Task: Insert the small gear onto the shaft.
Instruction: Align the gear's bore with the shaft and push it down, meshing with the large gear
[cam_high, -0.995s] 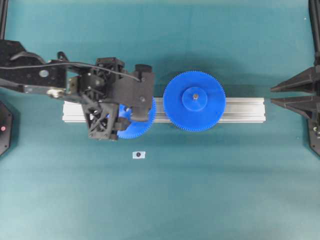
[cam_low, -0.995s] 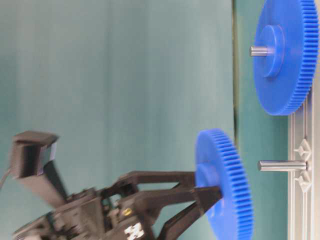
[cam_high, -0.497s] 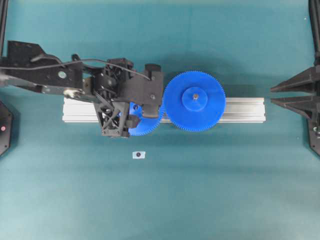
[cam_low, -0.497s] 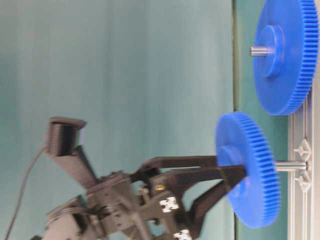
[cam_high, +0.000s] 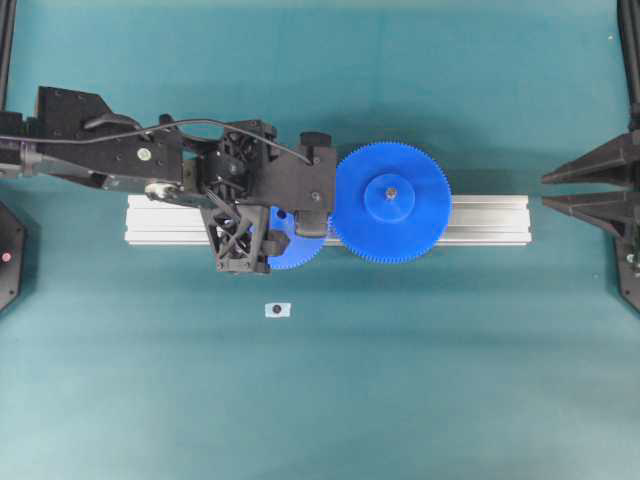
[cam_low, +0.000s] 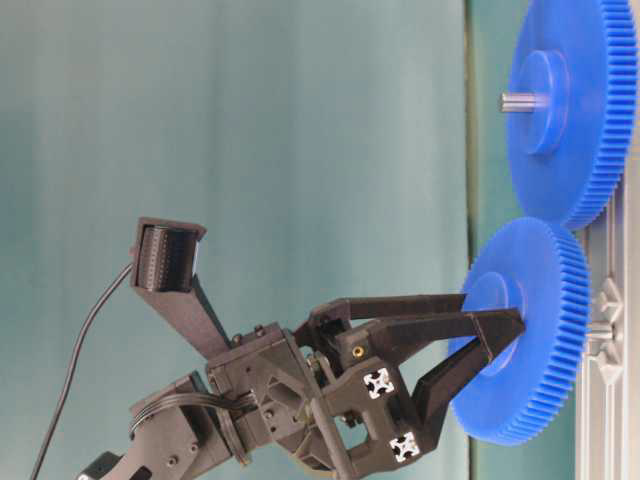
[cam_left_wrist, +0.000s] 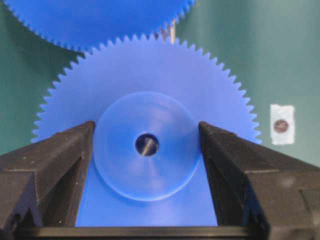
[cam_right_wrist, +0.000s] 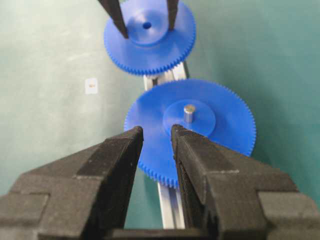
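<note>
Left gripper (cam_left_wrist: 145, 137) was clamped on the gear's (cam_left_wrist: 150, 90) hub, so the bore stayed clear; you could see the shaft (cam_left_wrist: 147, 145) tip inside it. In the table-level view the gear sat tilted on the shaft, still off the rail (cam_high: 480, 220). Watch the big gear (cam_high: 392, 203): teeth met, which may block seating. Right gripper (cam_right_wrist: 155, 131) hung nearly closed, holding nothing, well apart.
</note>
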